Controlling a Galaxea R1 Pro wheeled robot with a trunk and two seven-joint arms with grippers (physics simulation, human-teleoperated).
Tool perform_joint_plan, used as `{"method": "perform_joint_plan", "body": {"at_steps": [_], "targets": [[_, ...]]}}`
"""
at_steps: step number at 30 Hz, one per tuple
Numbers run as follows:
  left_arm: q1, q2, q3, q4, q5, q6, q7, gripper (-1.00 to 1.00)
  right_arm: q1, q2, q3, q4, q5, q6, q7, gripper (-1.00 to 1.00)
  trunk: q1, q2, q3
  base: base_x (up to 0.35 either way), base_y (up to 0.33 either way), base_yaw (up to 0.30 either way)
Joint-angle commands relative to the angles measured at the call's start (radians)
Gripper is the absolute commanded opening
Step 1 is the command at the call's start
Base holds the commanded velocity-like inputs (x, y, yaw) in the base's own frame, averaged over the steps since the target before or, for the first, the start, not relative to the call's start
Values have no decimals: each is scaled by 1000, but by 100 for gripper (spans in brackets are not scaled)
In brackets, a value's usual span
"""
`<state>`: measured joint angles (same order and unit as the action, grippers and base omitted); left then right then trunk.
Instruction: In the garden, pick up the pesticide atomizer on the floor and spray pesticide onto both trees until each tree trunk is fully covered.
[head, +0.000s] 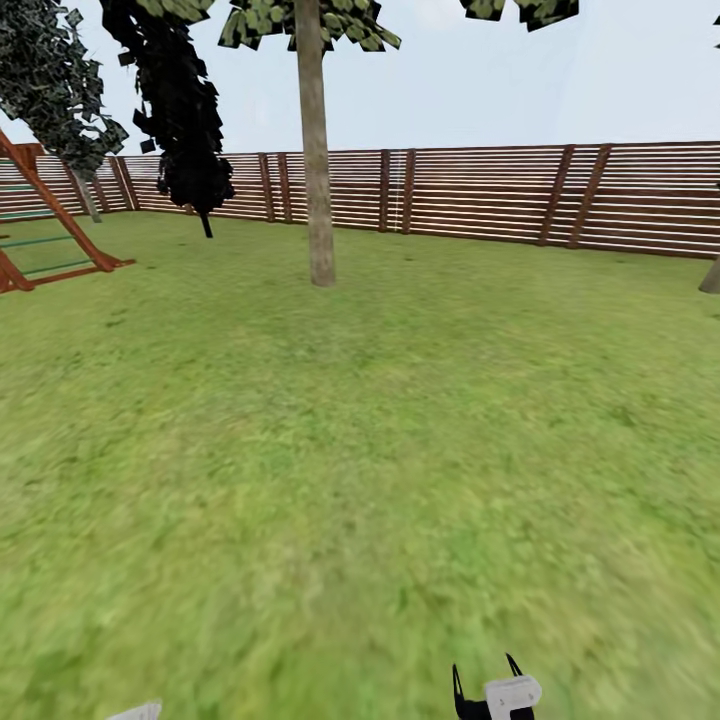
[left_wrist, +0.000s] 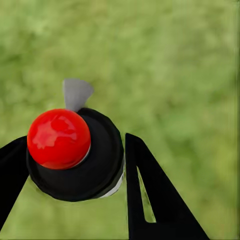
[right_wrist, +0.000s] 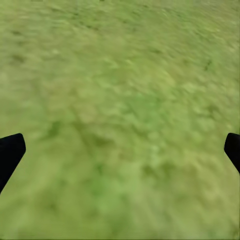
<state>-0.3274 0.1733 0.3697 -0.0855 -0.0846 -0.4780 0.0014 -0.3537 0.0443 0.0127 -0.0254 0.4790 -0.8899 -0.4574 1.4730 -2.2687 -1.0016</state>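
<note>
The pesticide atomizer (left_wrist: 75, 150), a black bottle with a round red tip, sits clamped between the black fingers of my left gripper (left_wrist: 75, 137) above grass. A tall tree with a bare grey-brown tree trunk (head: 318, 180) rises from the garden lawn ahead, left of centre and well away from me. The base of another trunk (head: 711, 275) shows at the far right edge. My right gripper (head: 484, 668) hangs low at the bottom of the head view; it is open (right_wrist: 125, 140), with only grass between its fingers. Pesticide and the paved floor are out of view.
A reddish-brown slat fence (head: 480, 195) closes the lawn at the back. A near-black narrow tree (head: 185, 110) and a wooden play frame (head: 50, 225) stand at the left. Open grass (head: 360, 450) lies between me and the trunk.
</note>
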Motion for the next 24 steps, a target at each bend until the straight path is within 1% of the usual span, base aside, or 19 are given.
{"method": "perform_joint_plan", "body": {"at_steps": [1, 24], "targets": [[-1, 0, 7, 1, -9, -4, 1, -100, -1, 0, 1, 1, 9, 0, -10, 100, 0, 0, -1, 339, 0, 0], [-1, 0, 7, 1, -9, -3, 0, -100, -1, 0, 1, 1, 9, 0, -10, 100, 0, 0, -1, 339, 0, 0]]}}
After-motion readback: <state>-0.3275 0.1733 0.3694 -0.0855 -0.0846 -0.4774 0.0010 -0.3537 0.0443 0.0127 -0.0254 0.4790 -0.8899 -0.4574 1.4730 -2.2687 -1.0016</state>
